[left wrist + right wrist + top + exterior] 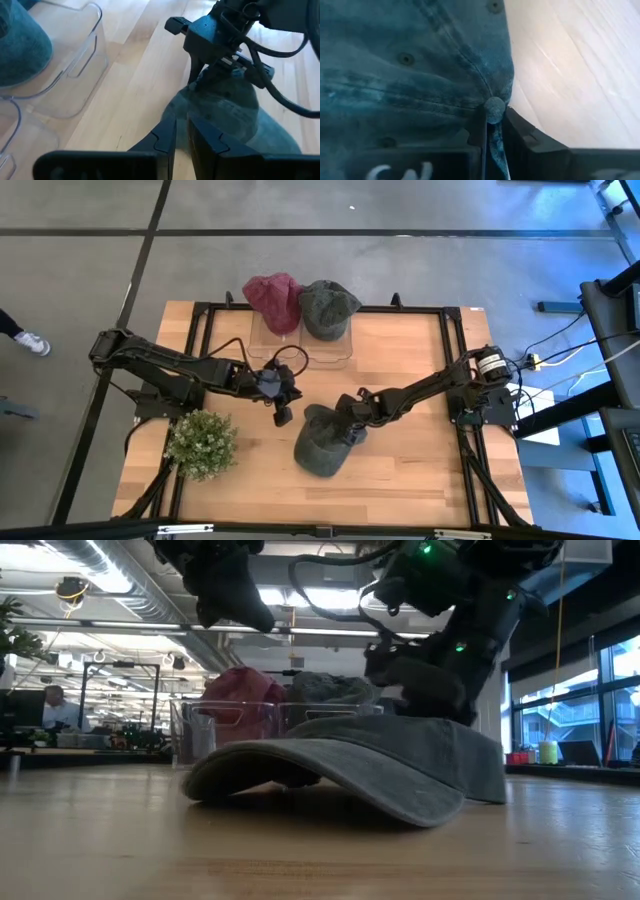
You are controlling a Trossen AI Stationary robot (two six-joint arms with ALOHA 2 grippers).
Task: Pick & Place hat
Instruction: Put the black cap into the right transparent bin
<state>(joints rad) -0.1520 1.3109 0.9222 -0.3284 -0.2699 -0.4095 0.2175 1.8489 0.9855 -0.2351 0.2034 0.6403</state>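
A grey-green cap lies on the wooden table near its middle, brim on the wood toward the near edge. My right gripper is down on its crown and shut on the cloth. My left gripper hangs shut just left of the cap, above the table, touching nothing. Two clear bins at the far edge hold a red hat and another grey-green hat. My right gripper pinches a fold of the cap's crown between its two fingers, right beside the top button. It comes from the table's right side, slanting down. The cap rests on the table by its brim and lower edge.
A potted green plant stands at the table's near left. The clear bins' walls lie just beyond my left gripper. Bare wood shows along the near edge and to the right of the cap. A black frame borders the table.
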